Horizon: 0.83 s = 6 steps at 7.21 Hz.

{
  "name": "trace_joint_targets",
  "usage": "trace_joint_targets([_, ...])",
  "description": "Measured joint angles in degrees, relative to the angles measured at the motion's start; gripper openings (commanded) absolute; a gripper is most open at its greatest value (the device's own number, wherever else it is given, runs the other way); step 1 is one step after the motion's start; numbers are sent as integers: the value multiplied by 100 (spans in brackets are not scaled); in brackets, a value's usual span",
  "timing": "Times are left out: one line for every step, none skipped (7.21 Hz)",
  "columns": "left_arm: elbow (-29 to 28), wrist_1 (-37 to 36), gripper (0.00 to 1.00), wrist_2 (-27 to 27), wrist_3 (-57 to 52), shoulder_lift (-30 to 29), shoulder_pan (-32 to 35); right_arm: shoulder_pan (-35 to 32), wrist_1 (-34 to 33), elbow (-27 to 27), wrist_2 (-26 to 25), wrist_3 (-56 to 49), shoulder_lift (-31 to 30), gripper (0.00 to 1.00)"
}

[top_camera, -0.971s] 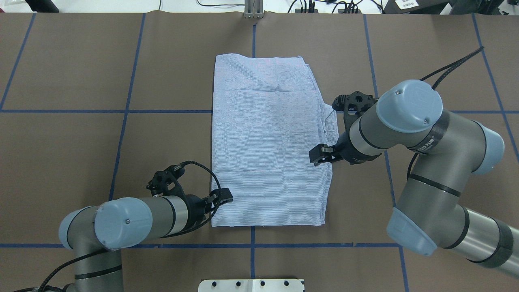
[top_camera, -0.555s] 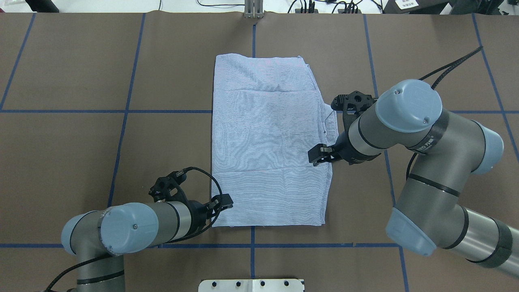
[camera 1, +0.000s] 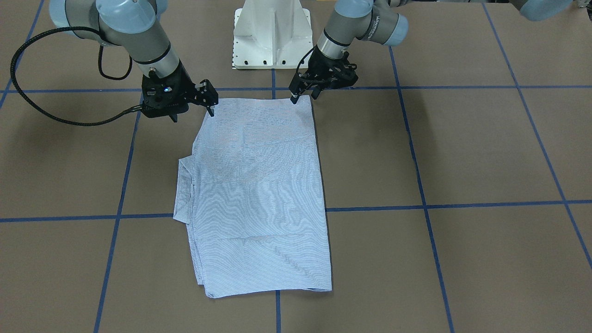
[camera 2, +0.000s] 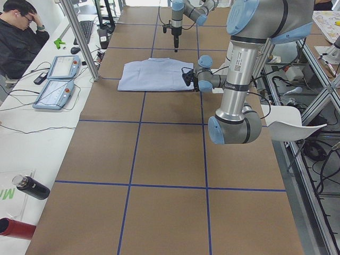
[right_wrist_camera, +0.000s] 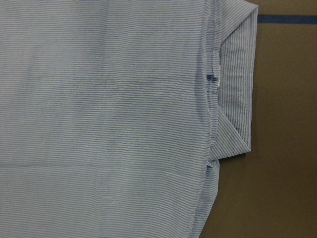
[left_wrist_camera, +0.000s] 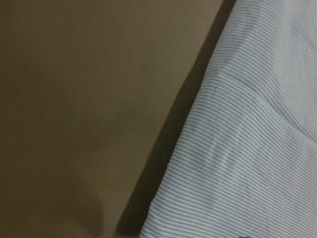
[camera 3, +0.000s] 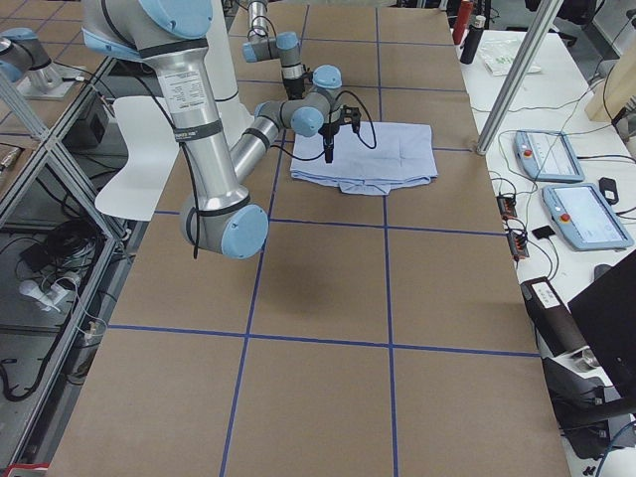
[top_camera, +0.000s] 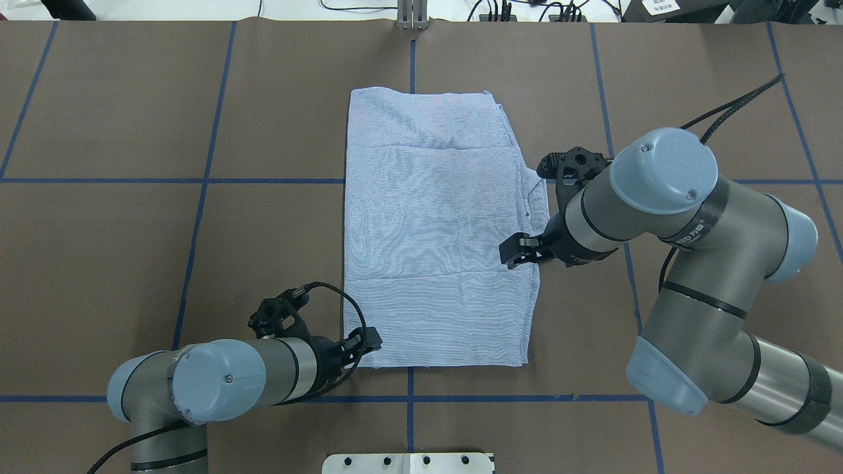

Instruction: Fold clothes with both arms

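Observation:
The light-blue striped shirt (top_camera: 435, 230) lies folded into a long flat rectangle at the table's middle, and it also shows in the front view (camera 1: 259, 194). Its collar (right_wrist_camera: 235, 94) sticks out on the robot's right side. My left gripper (top_camera: 370, 342) is low at the shirt's near left corner and looks open and empty. Its wrist view shows the cloth edge (left_wrist_camera: 257, 124) very close, with no fingers. My right gripper (top_camera: 517, 253) hangs above the shirt's right edge, near mid-length. It looks open and empty, and well above the cloth (right_wrist_camera: 109, 114).
The white pedestal base (camera 1: 270, 32) stands at the table's robot side. Blue tape lines (top_camera: 197, 181) grid the brown table. A seated operator (camera 2: 18, 37) and teach pendants (camera 2: 56, 79) are at the far side, and bottles (camera 2: 29, 186) lie at the table's left end.
My left gripper has moved along the shirt's left edge toward the robot, down to the near left corner. My right gripper has barely moved.

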State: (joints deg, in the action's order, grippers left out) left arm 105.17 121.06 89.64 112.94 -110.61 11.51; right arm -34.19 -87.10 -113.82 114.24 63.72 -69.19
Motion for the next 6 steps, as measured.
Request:
trace_joint_targets([-3, -2, 82, 0, 10, -14, -23, 0, 0, 0, 1, -2, -6, 100])
trace_joint_targets([-7, -3, 81, 0, 15, -16, -30, 0, 0, 0, 1, -5, -10, 100])
trace_joint_targets([-14, -3, 81, 0, 16, -16, -33, 0, 0, 0, 1, -8, -13, 100])
trace_joint_targets([-18, -10, 79, 3, 17, -16, -35, 0, 0, 0, 1, -8, -17, 100])
trace_joint_targets([-20, -28, 70, 6, 17, -24, -35, -3, 0, 2, 1, -9, -21, 100])
trace_joint_targets([-34, -47, 61, 8, 17, -37, -38, -6, 0, 5, 1, -9, -22, 100])
